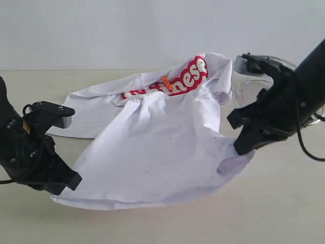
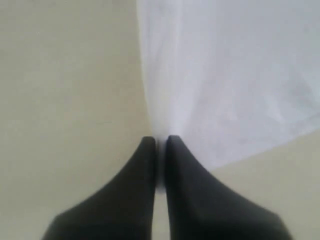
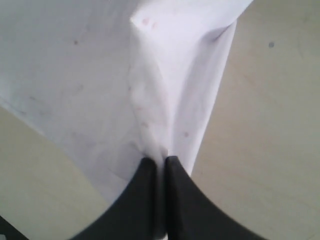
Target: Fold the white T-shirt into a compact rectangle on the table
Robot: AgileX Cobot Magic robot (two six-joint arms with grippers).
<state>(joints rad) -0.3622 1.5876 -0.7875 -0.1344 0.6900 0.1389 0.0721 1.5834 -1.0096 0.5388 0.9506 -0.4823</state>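
Note:
The white T-shirt point(image 1: 157, 147) hangs stretched between both grippers above the table point(image 1: 284, 203), its red lettering point(image 1: 188, 79) and orange neck tag point(image 1: 164, 82) bunched at the far side. My left gripper point(image 1: 70, 184) is shut on the shirt's near-left corner; in the left wrist view the fingers point(image 2: 142, 165) pinch the white cloth point(image 2: 225, 75) at my left gripper point(image 2: 160, 142). My right gripper point(image 1: 242, 147) is shut on the shirt's right edge. In the right wrist view, folded cloth point(image 3: 170, 75) rises from my right gripper point(image 3: 159, 162).
A silver wire-mesh basket point(image 1: 251, 84) stands at the back right, partly behind the right arm. Part of the shirt still lies on the table at the back left point(image 1: 91, 109). Bare tabletop runs along the front edge.

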